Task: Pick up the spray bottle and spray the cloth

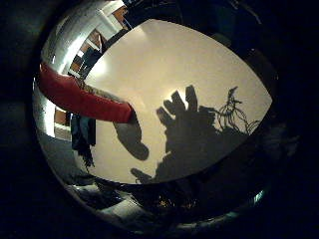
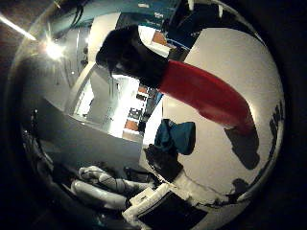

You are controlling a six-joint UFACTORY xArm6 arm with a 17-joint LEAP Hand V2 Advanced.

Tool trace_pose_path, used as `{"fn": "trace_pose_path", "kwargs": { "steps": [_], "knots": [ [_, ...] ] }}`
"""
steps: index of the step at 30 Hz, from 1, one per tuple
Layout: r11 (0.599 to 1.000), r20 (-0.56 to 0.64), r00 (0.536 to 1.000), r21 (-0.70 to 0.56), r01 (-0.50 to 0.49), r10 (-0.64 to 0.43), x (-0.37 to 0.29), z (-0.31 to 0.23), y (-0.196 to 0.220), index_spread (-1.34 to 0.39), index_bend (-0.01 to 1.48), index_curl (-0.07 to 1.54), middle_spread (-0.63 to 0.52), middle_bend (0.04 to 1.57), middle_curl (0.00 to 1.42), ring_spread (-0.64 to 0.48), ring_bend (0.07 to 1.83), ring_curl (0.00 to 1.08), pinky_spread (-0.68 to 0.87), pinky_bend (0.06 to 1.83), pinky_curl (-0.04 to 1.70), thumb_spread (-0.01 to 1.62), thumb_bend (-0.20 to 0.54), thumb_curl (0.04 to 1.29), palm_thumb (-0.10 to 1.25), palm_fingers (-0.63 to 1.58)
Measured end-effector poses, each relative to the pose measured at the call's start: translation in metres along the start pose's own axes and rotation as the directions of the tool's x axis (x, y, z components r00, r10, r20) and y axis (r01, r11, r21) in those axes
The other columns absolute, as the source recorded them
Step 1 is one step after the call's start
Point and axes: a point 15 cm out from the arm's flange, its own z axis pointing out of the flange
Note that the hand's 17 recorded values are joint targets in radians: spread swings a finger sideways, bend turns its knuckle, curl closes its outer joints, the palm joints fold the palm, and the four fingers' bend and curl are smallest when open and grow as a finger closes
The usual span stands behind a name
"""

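Observation:
A red spray bottle (image 2: 206,94) with a black spray head (image 2: 129,53) stands on the white table (image 2: 254,67) in the right thumb side palm view, throwing a shadow beside its base. The right little finger side palm view shows its red body (image 1: 80,98) at the table's edge. A teal cloth (image 2: 176,136) lies bunched at the table's edge next to the bottle. White and black parts of my hand (image 2: 110,184) show at the rim of the thumb side view, away from the bottle. The hand's shadow (image 1: 184,124) on the table shows spread fingers. The hand is open.
The white table (image 1: 189,70) fills most of the little finger side view, bare apart from shadows. Beyond its edge are room furniture, shelves (image 2: 144,101) and a bright ceiling lamp (image 2: 50,48).

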Motion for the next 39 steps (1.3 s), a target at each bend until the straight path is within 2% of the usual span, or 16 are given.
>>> {"fn": "trace_pose_path", "kwargs": {
  "steps": [22, 28, 39],
  "knots": [
    [1.0, 0.09, 0.996, 0.009, 0.007, -0.008, -0.031, 0.041, -0.02, -0.11, 0.15, 0.27, 0.15, 0.36, 0.35, 0.17, 0.61, 0.26, 0.36, 0.6, 0.24, 1.07, -0.023, 0.31, 0.51, 0.18],
    [1.0, 0.137, 0.991, 0.029, -0.004, 0.0, -0.046, 0.057, -0.033, -0.11, 0.16, 0.28, 0.11, 0.4, 0.37, 0.15, 0.63, 0.26, 0.36, 0.58, 0.23, 1.07, -0.024, 0.31, 0.51, 0.23],
    [0.999, 0.167, 0.985, 0.02, -0.046, 0.042, -0.045, 0.068, -0.032, -0.12, 0.16, 0.3, 0.06, 0.42, 0.38, 0.1, 0.66, 0.27, 0.35, 0.59, 0.22, 1.07, -0.024, 0.31, 0.52, 0.27]
  ]
}}
